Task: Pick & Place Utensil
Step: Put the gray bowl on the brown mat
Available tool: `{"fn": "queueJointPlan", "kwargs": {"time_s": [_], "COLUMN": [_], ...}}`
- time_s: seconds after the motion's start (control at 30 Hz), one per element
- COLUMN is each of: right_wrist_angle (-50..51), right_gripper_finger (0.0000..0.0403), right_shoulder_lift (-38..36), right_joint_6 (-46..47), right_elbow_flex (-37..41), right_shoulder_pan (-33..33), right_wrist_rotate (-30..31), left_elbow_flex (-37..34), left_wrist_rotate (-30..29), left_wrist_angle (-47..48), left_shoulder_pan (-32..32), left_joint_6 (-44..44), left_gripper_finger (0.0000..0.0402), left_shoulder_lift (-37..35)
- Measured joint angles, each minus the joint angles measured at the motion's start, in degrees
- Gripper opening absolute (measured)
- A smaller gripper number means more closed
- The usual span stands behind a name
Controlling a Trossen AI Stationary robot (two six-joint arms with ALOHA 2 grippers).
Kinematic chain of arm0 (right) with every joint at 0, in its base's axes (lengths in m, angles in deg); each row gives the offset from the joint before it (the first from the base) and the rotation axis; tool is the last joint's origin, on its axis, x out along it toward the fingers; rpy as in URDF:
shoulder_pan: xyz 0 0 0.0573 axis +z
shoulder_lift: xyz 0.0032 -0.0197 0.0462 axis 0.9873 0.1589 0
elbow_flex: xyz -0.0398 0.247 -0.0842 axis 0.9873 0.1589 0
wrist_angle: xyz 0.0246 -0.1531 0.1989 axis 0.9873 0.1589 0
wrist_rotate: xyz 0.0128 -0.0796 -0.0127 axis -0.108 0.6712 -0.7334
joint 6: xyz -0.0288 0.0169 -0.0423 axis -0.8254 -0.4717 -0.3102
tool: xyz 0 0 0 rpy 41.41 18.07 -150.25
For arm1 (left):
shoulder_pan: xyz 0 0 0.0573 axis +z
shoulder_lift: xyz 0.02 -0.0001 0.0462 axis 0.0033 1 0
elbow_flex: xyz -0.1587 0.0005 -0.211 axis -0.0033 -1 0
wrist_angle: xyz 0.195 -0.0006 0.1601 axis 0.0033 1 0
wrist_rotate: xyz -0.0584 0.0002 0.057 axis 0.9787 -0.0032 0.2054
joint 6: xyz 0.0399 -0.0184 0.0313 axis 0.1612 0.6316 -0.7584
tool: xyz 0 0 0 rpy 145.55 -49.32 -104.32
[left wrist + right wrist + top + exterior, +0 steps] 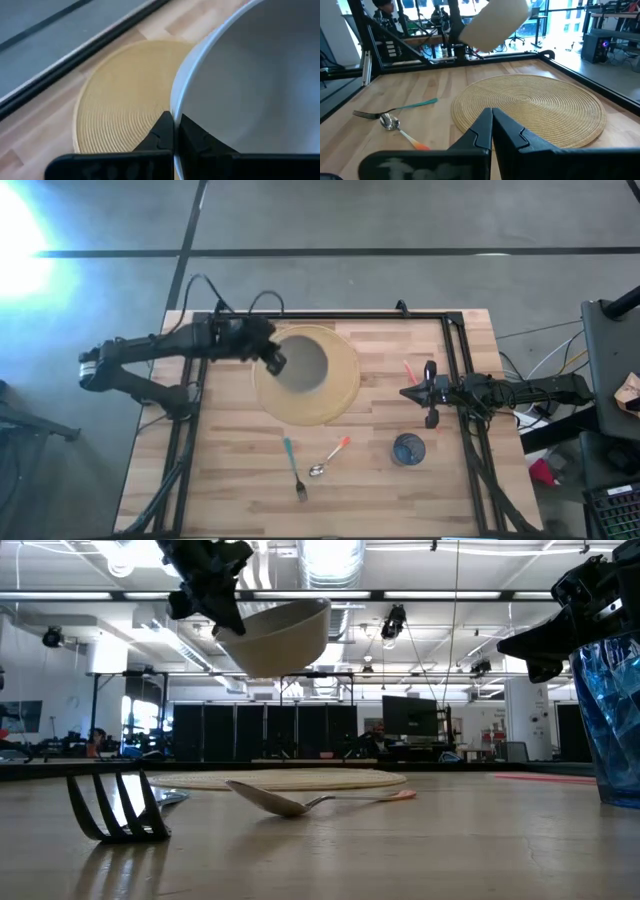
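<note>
Fork point(112, 805) lies foremost; left tool point(272, 360) pinches the bowl's point(300, 366) rim above the placemat point(340, 395); right tool point(431, 393) is pressed together, empty.

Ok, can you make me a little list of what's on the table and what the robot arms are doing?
left gripper: shut on the rim of the bowl, holding it in the air over the mat
mat: round, woven, flat on the table
fork: green handle, lying on the table, untouched
spoon: orange handle, lying beside the fork
cup: blue, standing upright near the right arm
right gripper: shut, holding nothing, waiting at the right side of the table
</note>
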Motion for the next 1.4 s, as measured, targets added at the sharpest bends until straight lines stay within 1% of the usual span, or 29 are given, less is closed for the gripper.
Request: {"fn": "queueJointPlan", "kwargs": {"time_s": [0.13, 0.3, 0.43, 0.57, 0.77, 0.97, 1.17, 1.3, 1.4], "right_wrist_angle": [0.0, 0.0, 0.0, 0.0, 0.0, 0.0, 0.0, 0.0, 0.0], "right_gripper_finger": [0.0008, 0.0008, 0.0008, 0.0008, 0.0008, 0.0008, 0.0008, 0.0008, 0.0008], "right_shoulder_lift": [-0.02, -0.02, -0.02, -0.02, -0.02, -0.02, -0.02, -0.02, -0.02], "right_joint_6": [0.02, 0.0, 0.0, 0.0, 0.0, 0.0, 0.0, 0.0, 0.0], "right_elbow_flex": [0.02, 0.02, 0.01, 0.01, 0.0, 0.0, 0.02, 0.01, 0.0], "right_shoulder_pan": [0.0, 0.02, 0.01, 0.02, 0.0, 0.0, 0.02, 0.01, 0.0], "right_wrist_rotate": [0.0, 0.0, -0.02, -0.01, -0.02, -0.01, -0.02, -0.01, 0.0], "left_elbow_flex": [2.36, 3.32, 3.3, 3.3, 3.28, 3.26, 3.21, 3.21, 3.19], "left_wrist_rotate": [4.54, 14.1, 20.95, 25.12, 27.14, 30.68, 30.77, 30.68, 29.25], "left_wrist_angle": [-0.33, -0.44, -0.3, 0.59, 2.22, 2.98, 5.38, 5.35, 5.45], "left_shoulder_pan": [5.85, 11.52, 14.26, 15.72, 16.89, 17.14, 17.38, 17.69, 17.95], "left_joint_6": [-1.06, -1.15, -1.12, -1.11, -1.13, -1.52, -2.44, -2.59, -2.54], "left_gripper_finger": [0.0001, 0.0002, 0.0002, 0.0003, 0.0003, 0.0002, 0.0003, 0.0002, 0.0003], "left_shoulder_lift": [2.0, 5.55, 9.03, 12.74, 17.95, 21.84, 24.12, 25.35, 26.18]}}
